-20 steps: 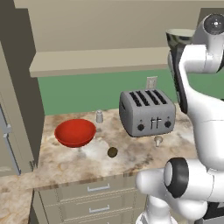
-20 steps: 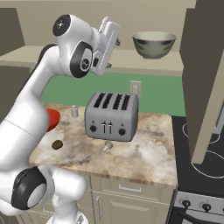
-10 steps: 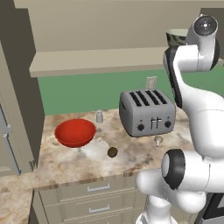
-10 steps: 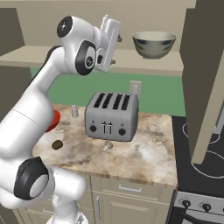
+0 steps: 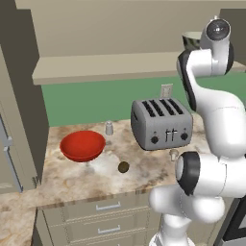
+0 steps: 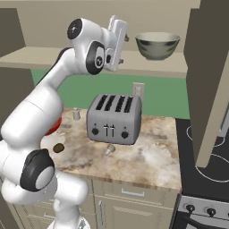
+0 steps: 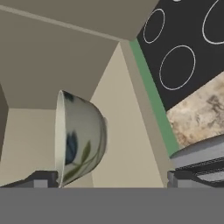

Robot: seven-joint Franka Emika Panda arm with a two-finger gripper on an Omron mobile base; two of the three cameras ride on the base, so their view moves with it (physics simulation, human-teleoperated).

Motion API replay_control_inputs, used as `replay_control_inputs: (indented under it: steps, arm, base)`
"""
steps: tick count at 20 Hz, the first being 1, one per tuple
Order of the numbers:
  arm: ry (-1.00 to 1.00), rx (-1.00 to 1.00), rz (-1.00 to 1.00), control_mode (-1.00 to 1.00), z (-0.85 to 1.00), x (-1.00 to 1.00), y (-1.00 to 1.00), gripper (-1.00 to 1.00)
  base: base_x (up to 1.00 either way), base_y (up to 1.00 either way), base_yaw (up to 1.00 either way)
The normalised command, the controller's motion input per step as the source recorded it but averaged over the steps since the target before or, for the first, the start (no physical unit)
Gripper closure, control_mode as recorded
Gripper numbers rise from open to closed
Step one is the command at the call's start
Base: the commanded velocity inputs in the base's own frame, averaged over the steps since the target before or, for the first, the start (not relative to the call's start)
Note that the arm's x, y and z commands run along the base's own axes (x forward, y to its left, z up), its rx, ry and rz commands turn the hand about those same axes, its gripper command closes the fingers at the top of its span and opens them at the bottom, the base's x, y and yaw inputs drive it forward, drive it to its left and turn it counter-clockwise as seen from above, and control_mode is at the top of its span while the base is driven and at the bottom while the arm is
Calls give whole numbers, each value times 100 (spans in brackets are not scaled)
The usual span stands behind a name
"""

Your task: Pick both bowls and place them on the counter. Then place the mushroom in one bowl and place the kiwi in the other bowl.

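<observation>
I stand in a home kitchen: toaster (image 6: pixel 113 118) on a stone bench (image 6: pixel 147 154), drawers (image 5: pixel 103 222), a stove (image 6: pixel 206 159).

From my remote station I see a glossy red bowl (image 5: pixel 82 145) left of the silver-grey toaster (image 5: pixel 161 124), an olive-brown kiwi (image 5: pixel 123 166) before it, beige-brown mottled counter (image 5: pixel 72 178) beneath, and a silvery-grey, cream-lined bowl (image 6: pixel 157 45), leaf-patterned, above it.

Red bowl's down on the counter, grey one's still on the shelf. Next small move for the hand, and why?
Probably ease the open hand forward along the shelf toward the grey bowl. It sits level with that bowl, still apart from its rim, and the red bowl already rests on the counter.
</observation>
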Motion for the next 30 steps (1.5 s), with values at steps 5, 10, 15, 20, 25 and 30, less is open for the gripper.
replay_control_inputs:
  steps: [5,10,15,20,25,30]
  arm:
    - [0,0,0,-100,0,31,-9,-100]
    - [0,0,-1,-100,0,34,-5,-100]
    - [0,-2,-5,-100,0,32,-8,-100]
    - [0,-1,-6,-100,0,18,-17,-100]
    - [0,0,-2,-100,-1,10,-15,-100]
    - [0,0,0,-100,-4,10,-11,-100]
  base:
    - [0,0,0]
    - [0,0,0]
    - [0,0,0]
    - [0,0,0]
    - [0,0,0]
    - [0,0,0]
